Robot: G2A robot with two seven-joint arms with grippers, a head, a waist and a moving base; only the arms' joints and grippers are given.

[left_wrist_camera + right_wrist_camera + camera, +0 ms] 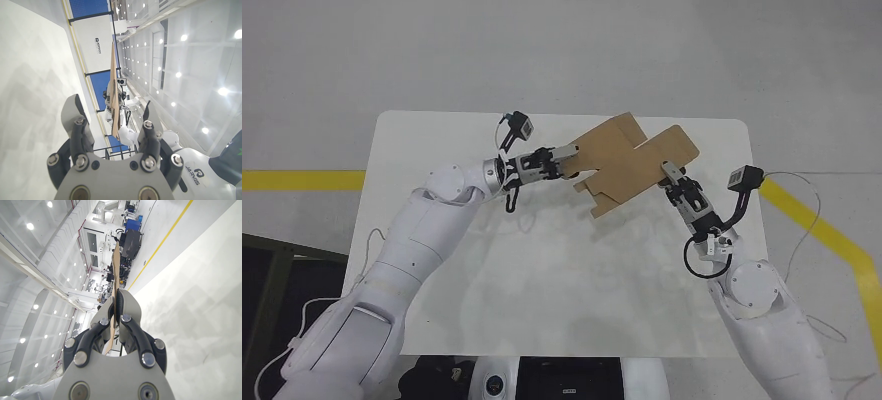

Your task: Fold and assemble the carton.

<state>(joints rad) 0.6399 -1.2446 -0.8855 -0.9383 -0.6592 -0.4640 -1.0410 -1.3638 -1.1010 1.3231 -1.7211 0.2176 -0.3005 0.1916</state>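
A flat, unfolded brown carton hangs above the far part of the white table. My right gripper is shut on its right-hand edge. In the right wrist view the carton runs edge-on out from the closed right gripper. My left gripper is at the carton's left edge. In the left wrist view the left gripper is open. The thin carton edge stands between its two fingers, apart from both pads.
The table surface below and in front of the carton is bare white. Yellow floor tape runs past both sides of the table. A dark unit stands off the table's near left corner.
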